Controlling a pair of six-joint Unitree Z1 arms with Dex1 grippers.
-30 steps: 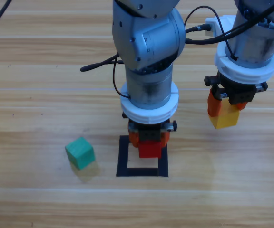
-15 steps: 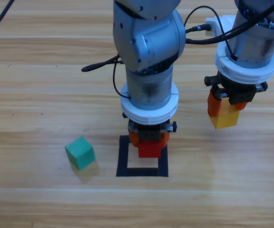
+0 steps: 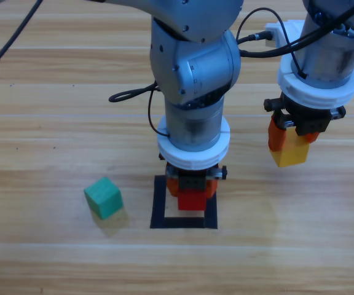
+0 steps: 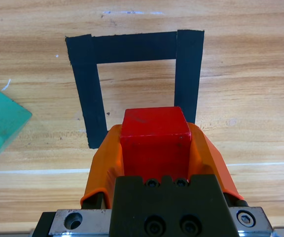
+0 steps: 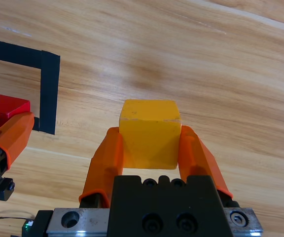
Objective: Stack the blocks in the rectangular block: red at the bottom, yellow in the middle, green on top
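While L gripper (image 3: 192, 192) clamps red (image 4: 155, 136) over, maybe inside, the rectangular block (image 3: 159, 203), R gripper (image 3: 292, 142) grips yellow (image 5: 149, 133).

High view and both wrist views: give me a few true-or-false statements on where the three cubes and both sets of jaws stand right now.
1. The left gripper has its jaws shut on the small red cube. True.
2. The small yellow cube sits inside the black tape rectangle. False: the right gripper holds it, off to the rectangle's right.
3. The small teal-green cube lies on the wooden table, left of the rectangle. True.
4. The teal-green cube is stacked on the red cube. False: it lies alone, nothing on it.
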